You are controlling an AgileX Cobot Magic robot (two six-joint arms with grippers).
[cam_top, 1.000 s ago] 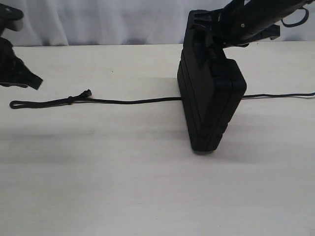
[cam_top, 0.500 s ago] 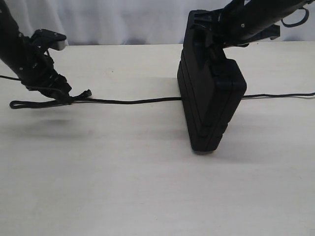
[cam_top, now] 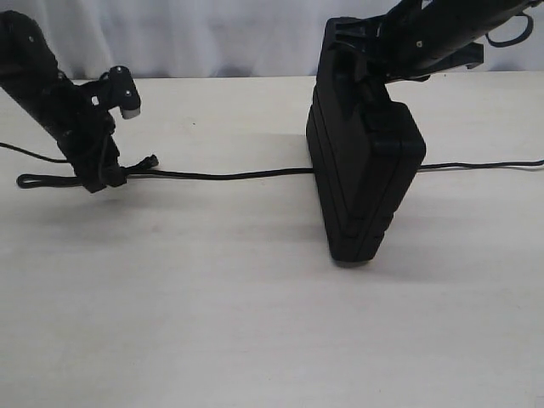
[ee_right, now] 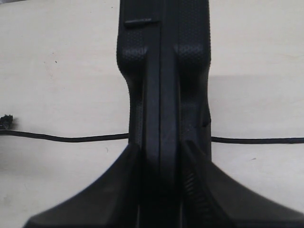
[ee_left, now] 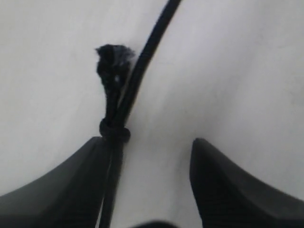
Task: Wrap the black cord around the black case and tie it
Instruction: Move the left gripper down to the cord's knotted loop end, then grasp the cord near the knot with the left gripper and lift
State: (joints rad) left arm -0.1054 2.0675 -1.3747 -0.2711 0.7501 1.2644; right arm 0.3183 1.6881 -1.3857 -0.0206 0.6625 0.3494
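Note:
The black case (cam_top: 365, 178) stands on its narrow edge on the pale table. My right gripper (cam_top: 374, 61) is shut on its upper handle end. In the right wrist view the jaws (ee_right: 161, 152) clamp the case (ee_right: 164, 71) from both sides. The black cord (cam_top: 229, 176) lies flat, running under the case and out both sides (ee_right: 71, 138). My left gripper (cam_top: 104, 178) is down at the cord's knotted left end and is open. In the left wrist view the knot (ee_left: 114, 130) and frayed end (ee_left: 113, 57) lie beside one finger (ee_left: 85, 180) of the gripper (ee_left: 149, 142).
A pale curtain (cam_top: 212, 38) hangs behind the table's far edge. A thin robot cable (cam_top: 25, 153) trails from the left arm near the cord's looped end (cam_top: 30, 180). The bare table (cam_top: 255, 323) stretches toward the front.
My left arm has swung in from the left edge and come down over the cord's knot, with its jaws opened. The right gripper and the case have stayed still.

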